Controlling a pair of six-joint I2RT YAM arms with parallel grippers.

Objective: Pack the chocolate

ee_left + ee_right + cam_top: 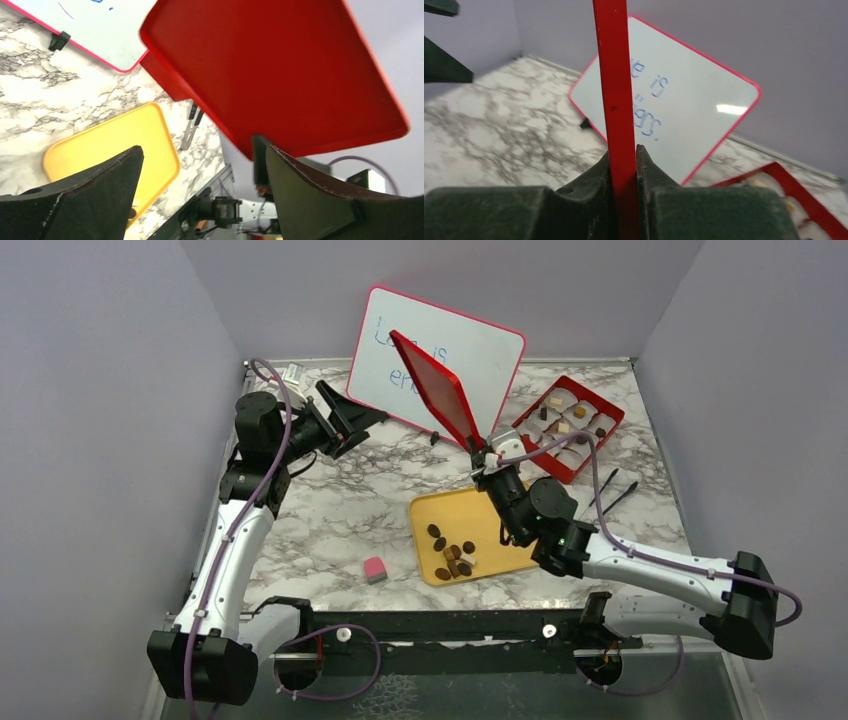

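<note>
Lid stage, seemingly — the red lid (432, 385) is pinched upright by the right gripper (622, 165), the left gripper (352, 418) is spread wide, empty — lining up over the red box (612, 418) is called for next.

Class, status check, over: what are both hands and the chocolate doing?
Right hand shut on red lid, lid on edge, aloft. Left hand open, empty, near whiteboard. Chocolate pieces loose on yellow tray; a few in red box. Box uncovered.
</note>
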